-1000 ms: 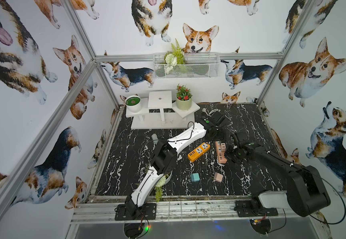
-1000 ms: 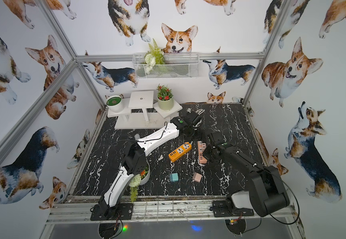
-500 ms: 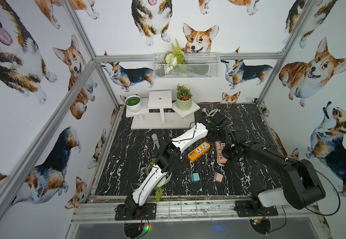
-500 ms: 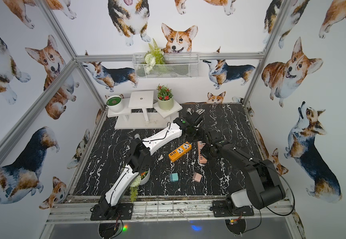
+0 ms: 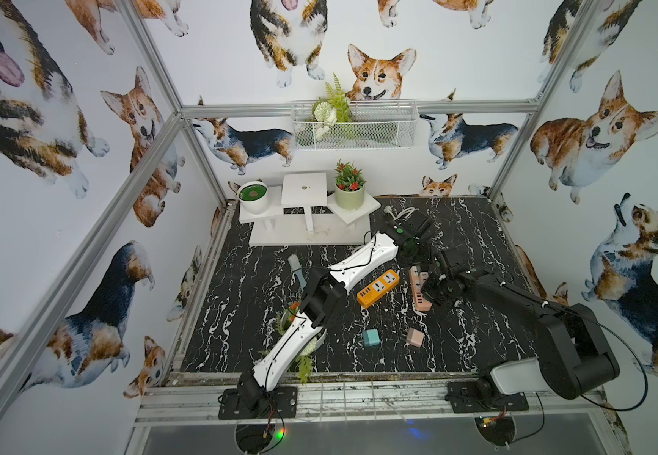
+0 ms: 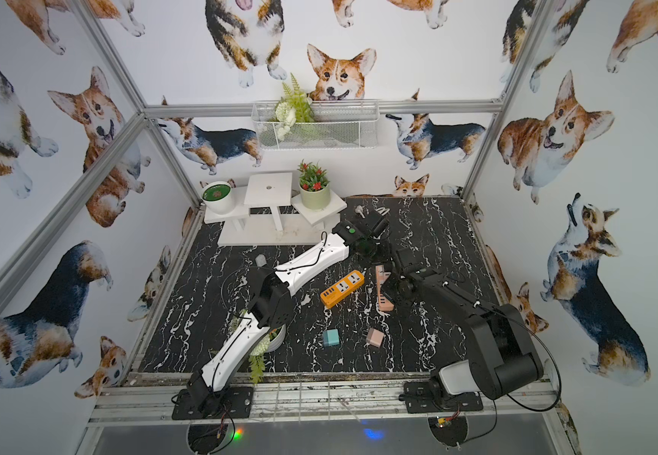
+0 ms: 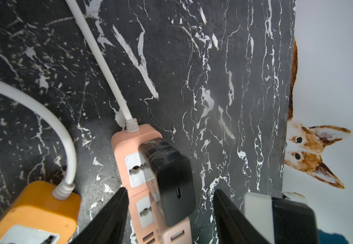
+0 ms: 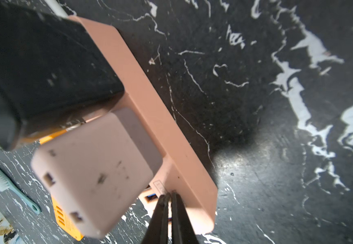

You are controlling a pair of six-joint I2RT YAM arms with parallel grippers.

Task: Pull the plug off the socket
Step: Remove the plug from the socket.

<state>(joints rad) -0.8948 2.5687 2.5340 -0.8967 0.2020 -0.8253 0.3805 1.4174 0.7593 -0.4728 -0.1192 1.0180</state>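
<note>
Two power strips on the black marbled table [image 5: 232, 315]: orange strip [image 5: 378, 287], pink strip [image 5: 418, 292]. One black plug [image 7: 171, 181] sits in the pink strip, left fingers [image 7: 114, 213] wide astride it; right fingers [image 8: 179, 217] pinched together on its end. Corgi wallpaper [image 5: 378, 71] around.

Left arm [image 5: 362, 260] white-shelled, black joints, thin black cable; right arm [image 5: 516, 293] black, base shell seemingly pale grey.

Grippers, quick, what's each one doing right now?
Left gripper: open, jaws either side of the black plug, not gripping it.
Right gripper: shut, empty, tips at the pink power strip.
</note>
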